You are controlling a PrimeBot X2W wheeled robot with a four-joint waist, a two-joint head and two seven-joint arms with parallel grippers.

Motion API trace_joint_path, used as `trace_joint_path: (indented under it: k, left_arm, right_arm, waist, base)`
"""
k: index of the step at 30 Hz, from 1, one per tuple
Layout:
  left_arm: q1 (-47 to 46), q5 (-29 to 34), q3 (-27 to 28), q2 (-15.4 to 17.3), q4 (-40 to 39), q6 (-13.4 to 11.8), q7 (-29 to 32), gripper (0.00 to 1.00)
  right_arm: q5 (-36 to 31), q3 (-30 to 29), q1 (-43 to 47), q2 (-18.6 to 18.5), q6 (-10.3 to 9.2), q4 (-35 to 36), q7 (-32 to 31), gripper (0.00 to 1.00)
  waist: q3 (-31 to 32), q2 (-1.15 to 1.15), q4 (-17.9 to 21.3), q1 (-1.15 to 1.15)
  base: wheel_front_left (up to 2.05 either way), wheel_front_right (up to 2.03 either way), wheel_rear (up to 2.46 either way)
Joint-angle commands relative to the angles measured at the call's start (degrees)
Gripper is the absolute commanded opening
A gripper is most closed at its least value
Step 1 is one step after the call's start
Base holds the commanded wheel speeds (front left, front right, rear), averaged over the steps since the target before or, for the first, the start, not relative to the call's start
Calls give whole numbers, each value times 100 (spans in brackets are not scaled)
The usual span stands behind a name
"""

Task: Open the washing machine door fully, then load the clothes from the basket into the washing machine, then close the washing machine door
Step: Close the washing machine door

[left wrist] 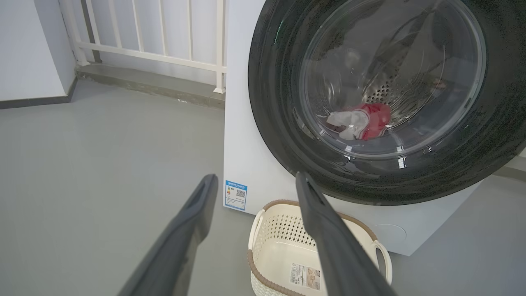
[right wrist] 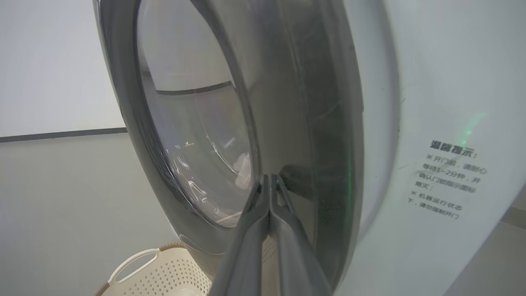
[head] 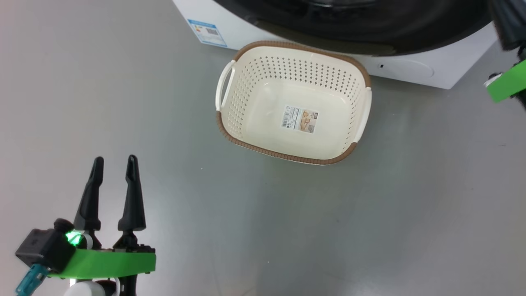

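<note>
The washing machine [left wrist: 242, 123] stands at the top of the head view, and the washing machine door [left wrist: 279, 123] lies against or nearly against its front. Through the glass, red clothes [left wrist: 372, 119] lie in the drum. The basket [head: 283, 155] sits on the floor before the machine with nothing but a sticker in it. At the lower left my left gripper [head: 115, 160] hangs open and holds nothing, well short of the basket. My right gripper [right wrist: 269, 177] is shut, its tips touching the door's black ring [right wrist: 320, 123]. A green band on the right arm [head: 503, 86] shows at the right edge.
Bare grey floor [head: 370, 226] surrounds the basket. A white railing [left wrist: 164, 41] on a low step and a white wall stand left of the machine. A blue label [head: 207, 32] marks the machine's lower corner, and a printed notice [right wrist: 448, 181] its front.
</note>
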State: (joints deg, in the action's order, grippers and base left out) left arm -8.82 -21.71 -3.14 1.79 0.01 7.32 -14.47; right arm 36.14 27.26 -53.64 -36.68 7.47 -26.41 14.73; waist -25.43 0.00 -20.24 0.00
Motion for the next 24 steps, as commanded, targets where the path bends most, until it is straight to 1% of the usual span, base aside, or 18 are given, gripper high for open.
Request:
trace_joint_path:
  k: [1, 6, 9, 15, 24]
  left_arm:
    - [-99, -86, 172, 111, -146, 16, -52, 100]
    - [-142, -147, 161, 110, -151, 16, -52, 100]
    - [-147, -157, 165, 110, -153, 16, -52, 100]
    - [-166, -170, 164, 110, -136, 17, -52, 100]
    - [-181, -113, 163, 110, -102, 17, -52, 100]
  right_arm:
    - [88, -11, -134, -132, 2, 36, 27, 0]
    - [222, 112, -467, -247, 2, -133, 27, 0]
    - [217, 89, -586, -281, 2, -329, 27, 0]
    - [138, -48, -734, -183, 2, -663, 27, 0]
    - [103, -45, -678, -57, 2, -748, 27, 0]
  waist:
    - [-119, 0, -118, 0]
    - [-170, 0, -154, 0]
    - [-178, 0, -153, 0]
    - [-172, 0, -116, 0]
    - [-82, 0, -57, 0]
  base:
    - [0, 0, 0]
    - [0, 0, 0]
    - [0, 0, 0]
    - [0, 0, 0]
    - [0, 0, 0]
